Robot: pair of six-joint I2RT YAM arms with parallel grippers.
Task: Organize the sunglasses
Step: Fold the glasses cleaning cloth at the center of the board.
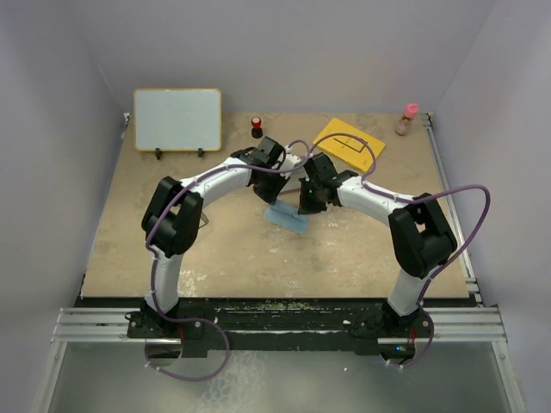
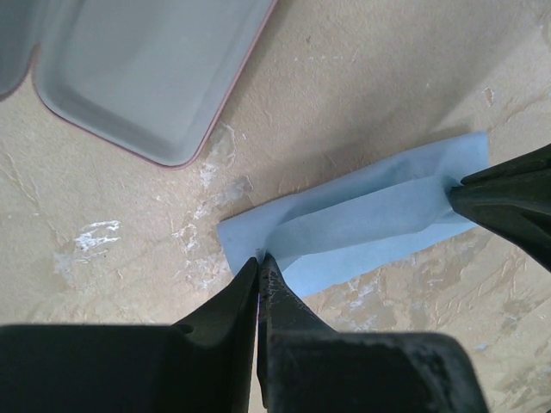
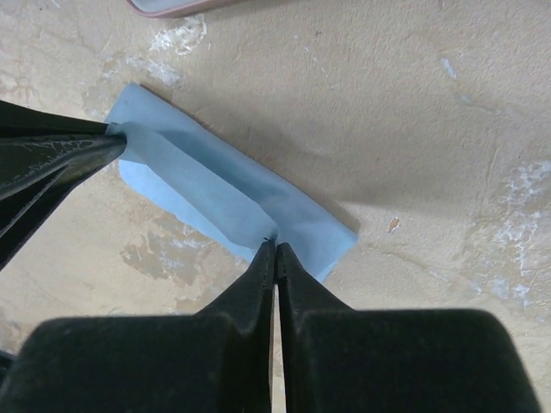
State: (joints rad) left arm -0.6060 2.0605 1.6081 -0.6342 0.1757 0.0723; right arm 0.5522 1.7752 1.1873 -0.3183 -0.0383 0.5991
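A light blue cloth [image 1: 286, 215], folded into a long strip, lies mid-table. My left gripper [image 2: 260, 258] is shut on one end of the cloth [image 2: 362, 215]. My right gripper [image 3: 275, 243] is shut on the other end of the cloth [image 3: 224, 189], so the two pinch it from opposite sides. An open pinkish case [image 2: 146, 77] with a grey lining sits just beyond the cloth. A thin dark wire shape [image 1: 204, 221] beside the left arm's elbow looks like the sunglasses, too small to be sure of.
A whiteboard [image 1: 176, 119] stands at the back left. A small red-topped object [image 1: 256, 126] and a yellow card [image 1: 349, 142] are behind the grippers. A pink-capped bottle [image 1: 407, 119] is at the back right corner.
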